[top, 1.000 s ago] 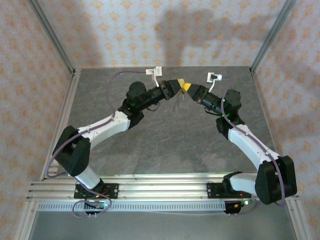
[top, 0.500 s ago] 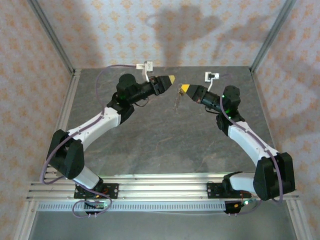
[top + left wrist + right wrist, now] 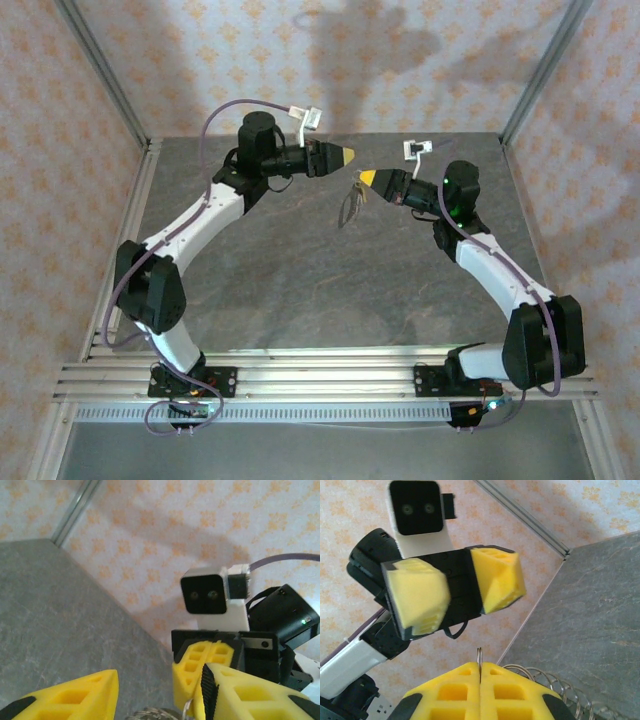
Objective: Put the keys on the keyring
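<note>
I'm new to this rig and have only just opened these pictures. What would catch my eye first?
Two yellow-tipped grippers face each other nose to nose above the far middle of the table. The left gripper is open and the right gripper is shut. From the right one's pinched tips, the thin wire keyring dangles over the grey surface.

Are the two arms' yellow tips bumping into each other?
No, seen from above, a gap of grey table shows between the left gripper and the right gripper.
</note>
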You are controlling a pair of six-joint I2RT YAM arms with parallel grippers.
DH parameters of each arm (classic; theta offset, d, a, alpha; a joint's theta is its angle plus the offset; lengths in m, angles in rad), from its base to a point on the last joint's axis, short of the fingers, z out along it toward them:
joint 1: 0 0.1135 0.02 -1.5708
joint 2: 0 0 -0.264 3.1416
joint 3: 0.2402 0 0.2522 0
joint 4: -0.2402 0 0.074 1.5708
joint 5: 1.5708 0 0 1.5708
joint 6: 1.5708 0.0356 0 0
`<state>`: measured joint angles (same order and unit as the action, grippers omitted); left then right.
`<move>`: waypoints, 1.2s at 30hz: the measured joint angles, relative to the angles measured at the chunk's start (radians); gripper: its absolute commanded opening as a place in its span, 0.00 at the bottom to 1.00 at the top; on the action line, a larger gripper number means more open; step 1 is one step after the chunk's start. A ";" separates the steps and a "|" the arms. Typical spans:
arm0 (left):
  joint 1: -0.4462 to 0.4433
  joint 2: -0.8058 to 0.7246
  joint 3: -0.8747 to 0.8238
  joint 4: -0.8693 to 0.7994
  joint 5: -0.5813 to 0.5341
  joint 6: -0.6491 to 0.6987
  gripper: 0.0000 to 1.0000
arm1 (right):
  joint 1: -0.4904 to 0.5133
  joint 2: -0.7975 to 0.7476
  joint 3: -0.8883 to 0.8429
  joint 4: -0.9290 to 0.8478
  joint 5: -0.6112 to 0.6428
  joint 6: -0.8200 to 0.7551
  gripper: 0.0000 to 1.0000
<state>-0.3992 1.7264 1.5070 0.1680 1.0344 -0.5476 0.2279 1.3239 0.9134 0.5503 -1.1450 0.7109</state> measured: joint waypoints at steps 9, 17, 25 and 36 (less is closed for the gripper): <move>-0.020 0.035 0.016 -0.049 0.060 0.011 0.43 | -0.002 0.015 0.005 -0.006 -0.008 -0.006 0.00; -0.038 0.035 0.033 -0.053 0.086 0.028 0.39 | -0.013 0.021 0.005 -0.005 -0.008 -0.010 0.00; -0.038 0.035 0.033 -0.074 0.093 0.053 0.36 | -0.024 0.023 0.005 -0.005 -0.008 -0.009 0.00; -0.057 0.061 0.064 -0.116 0.111 0.095 0.15 | -0.029 0.027 0.005 0.000 -0.008 -0.009 0.00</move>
<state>-0.4564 1.7878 1.5711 0.0525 1.1450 -0.4530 0.1986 1.3514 0.9184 0.5507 -1.1526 0.7021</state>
